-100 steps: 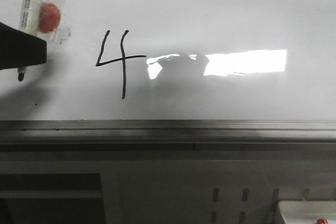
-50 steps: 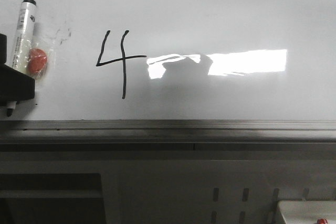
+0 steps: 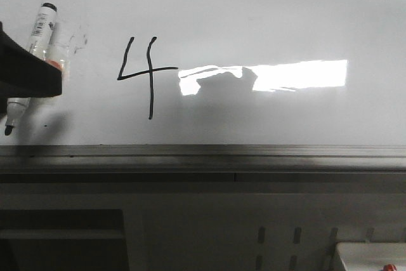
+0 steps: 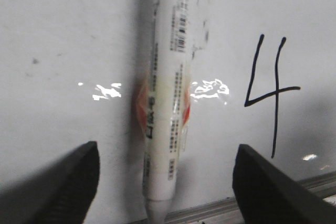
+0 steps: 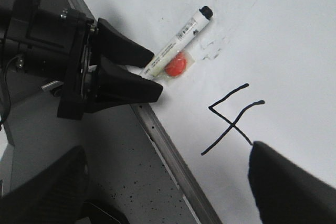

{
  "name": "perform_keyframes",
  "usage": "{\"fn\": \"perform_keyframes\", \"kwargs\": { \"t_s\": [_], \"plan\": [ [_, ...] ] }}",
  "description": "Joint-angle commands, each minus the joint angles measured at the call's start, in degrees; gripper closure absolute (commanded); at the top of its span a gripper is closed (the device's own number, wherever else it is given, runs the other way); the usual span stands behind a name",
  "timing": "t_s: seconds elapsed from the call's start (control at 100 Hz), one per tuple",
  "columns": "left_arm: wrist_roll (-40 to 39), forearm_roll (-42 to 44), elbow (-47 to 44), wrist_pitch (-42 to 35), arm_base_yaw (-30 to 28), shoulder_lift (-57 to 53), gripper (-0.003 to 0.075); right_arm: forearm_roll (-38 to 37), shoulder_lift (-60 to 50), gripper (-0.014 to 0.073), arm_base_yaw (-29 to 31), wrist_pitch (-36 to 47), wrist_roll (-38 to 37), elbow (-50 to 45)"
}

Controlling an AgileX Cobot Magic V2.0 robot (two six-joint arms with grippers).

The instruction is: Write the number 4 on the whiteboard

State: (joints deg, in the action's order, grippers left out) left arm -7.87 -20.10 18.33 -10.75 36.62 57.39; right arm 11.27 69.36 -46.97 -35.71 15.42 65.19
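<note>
Plastic marker point(image 4: 165, 103), light, stiff, slick, lies between the left gripper's point(image 4: 163, 182) wide-open, empty fingers; grasp mid-barrel; the number 4 point(image 3: 141, 75) is written.

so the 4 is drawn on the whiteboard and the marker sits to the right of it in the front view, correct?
Not quite. The number 4 is drawn on the whiteboard, but the marker sits to the left of it, not the right, by the left gripper. The front view shows this.
</note>
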Motion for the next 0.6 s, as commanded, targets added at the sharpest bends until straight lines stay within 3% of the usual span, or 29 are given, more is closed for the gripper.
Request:
{"fn": "perform_keyframes", "kwargs": {
  "t_s": [0.0,0.07,0.11,0.12,0.16,0.21,0.45,0.59],
  "plan": [
    [-0.49,-0.02,1.38,-3.16,-0.23,-4.04,0.0214,-0.67,-3.02,0.0150,0.40,2.94,0.54,1.55],
    [-0.49,1.11,1.38,-2.28,-0.23,-8.92,0.0288,-1.12,-5.63,0.0353,0.40,4.72,0.54,-0.30],
    [-0.49,2.25,1.38,-1.73,-0.23,-12.14,0.0410,-1.57,-8.02,0.0500,0.40,6.26,0.54,-2.07],
    [-0.49,2.25,1.38,-1.61,-0.23,-12.69,0.0410,-1.67,-8.39,0.0548,0.40,6.58,0.54,-2.41],
    [-0.49,4.06,1.38,-0.76,-0.23,-16.10,0.0556,-1.67,-10.44,0.0663,0.40,8.14,0.54,-4.21],
    [-0.49,6.95,1.38,0.32,-0.23,-20.05,0.0740,-1.76,-13.61,0.0654,0.40,11.33,0.44,-7.69],
    [-0.39,22.79,0.57,10.75,-0.23,-38.94,0.0733,-1.76,-34.73,0.0656,0.40,25.94,0.44,-27.13],
    [-0.39,25.53,-1.17,21.10,-0.23,-47.57,0.0733,-1.76,-47.07,0.0657,0.40,27.76,0.44,-38.70]
  ]
}}
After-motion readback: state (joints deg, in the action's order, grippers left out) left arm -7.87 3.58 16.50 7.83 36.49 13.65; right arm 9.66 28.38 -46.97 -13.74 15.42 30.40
